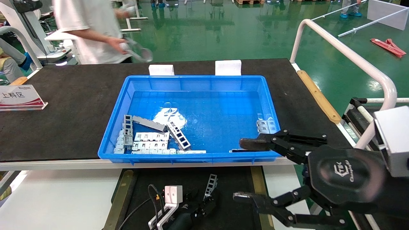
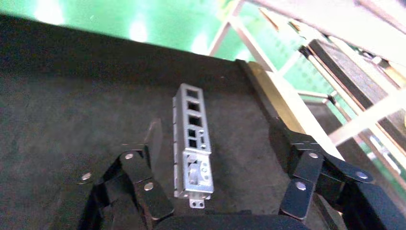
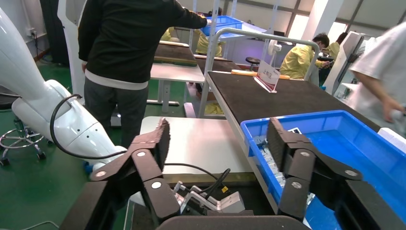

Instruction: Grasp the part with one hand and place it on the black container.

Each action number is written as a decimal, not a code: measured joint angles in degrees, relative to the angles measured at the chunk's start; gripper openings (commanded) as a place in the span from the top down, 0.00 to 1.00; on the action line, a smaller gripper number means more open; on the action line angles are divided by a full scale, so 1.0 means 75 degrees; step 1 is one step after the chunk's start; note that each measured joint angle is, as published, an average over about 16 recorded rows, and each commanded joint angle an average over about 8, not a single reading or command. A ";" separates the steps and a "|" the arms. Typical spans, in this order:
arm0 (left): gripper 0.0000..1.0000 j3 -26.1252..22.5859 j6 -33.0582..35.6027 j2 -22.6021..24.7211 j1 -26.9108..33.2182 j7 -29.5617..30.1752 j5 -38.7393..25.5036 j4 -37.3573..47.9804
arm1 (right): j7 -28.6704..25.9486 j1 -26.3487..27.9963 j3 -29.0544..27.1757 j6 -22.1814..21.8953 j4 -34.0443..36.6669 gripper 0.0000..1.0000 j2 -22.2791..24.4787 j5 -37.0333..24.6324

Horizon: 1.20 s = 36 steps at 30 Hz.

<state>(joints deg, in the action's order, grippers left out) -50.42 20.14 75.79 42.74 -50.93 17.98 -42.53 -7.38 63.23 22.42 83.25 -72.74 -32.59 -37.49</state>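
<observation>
The part (image 2: 191, 139), a slim silvery bar with a row of window cutouts, lies flat on the matte floor of the black container (image 2: 72, 110). The head view shows the part (image 1: 211, 185) and the container (image 1: 236, 188) below the table's front edge, between tan rails. My left gripper (image 2: 216, 134) is open, with a finger on each side of the part and not touching it. It sits low in the head view (image 1: 198, 206). My right gripper (image 1: 241, 170) is open and empty, hovering off the blue bin's front right corner. The right wrist view (image 3: 219, 139) shows it spread wide.
A blue bin (image 1: 191, 77) on the black tabletop holds more ladder bars (image 1: 179, 135) and flat tabbed plates (image 1: 150, 140) at its front left. A person stands behind the table at back left. A white tube rail (image 1: 351, 57) runs along the right side.
</observation>
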 measured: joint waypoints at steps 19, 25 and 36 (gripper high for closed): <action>0.00 -0.2333 0.2330 -0.2471 0.0762 0.1804 -0.1622 -0.1035 | 0.0001 0.0000 0.0001 0.0000 0.0000 0.00 0.0000 0.0001; 0.00 -0.2879 0.3071 -0.3363 0.1197 0.2345 -0.2228 -0.1441 | 0.0001 0.0000 0.0001 -0.0001 0.0000 0.00 0.0001 0.0001; 0.00 -0.3313 0.3981 -0.4619 0.1864 0.2821 -0.2976 -0.2178 | 0.0001 0.0001 0.0002 -0.0001 0.0000 0.00 0.0001 0.0001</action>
<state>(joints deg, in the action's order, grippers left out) -75.26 50.00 41.15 56.72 -29.77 -4.34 -58.86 -7.37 63.23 22.44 83.25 -72.74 -32.59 -37.48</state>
